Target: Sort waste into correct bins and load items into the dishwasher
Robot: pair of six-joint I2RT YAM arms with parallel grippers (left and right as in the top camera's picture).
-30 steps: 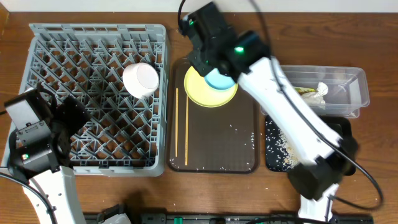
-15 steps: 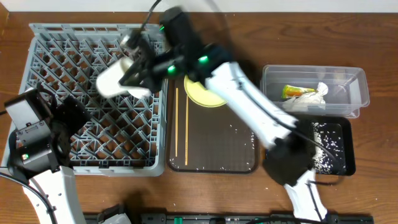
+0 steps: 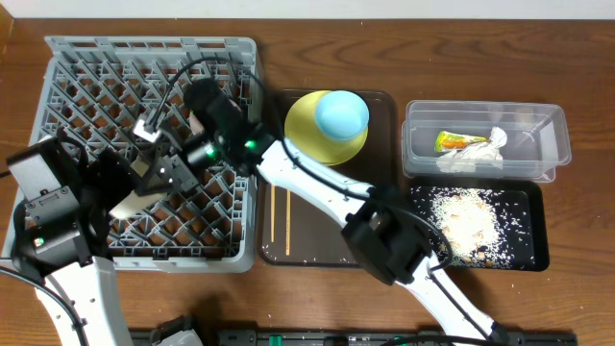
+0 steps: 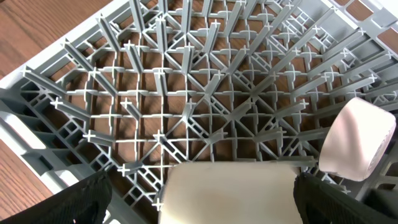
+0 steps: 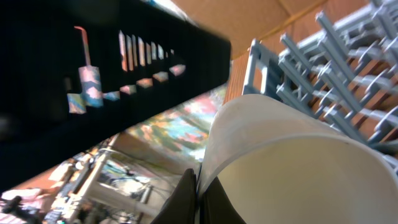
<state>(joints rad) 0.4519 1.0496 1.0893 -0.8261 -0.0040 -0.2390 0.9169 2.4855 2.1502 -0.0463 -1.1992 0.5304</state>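
Left gripper: jaws spread wide, holding nothing, poised over near part of dishwasher rack. White bowl between and just past its fingers. Right gripper: jaws pinched shut on bowl's rim, bowl tipped on edge above pegs; contact with rack unclear. White cup beside it in rack. Farther out: chopsticks on brown tray, light-blue cup on yellow plate, tissue and wrapper in clear tub, rice crumbs in black tray.
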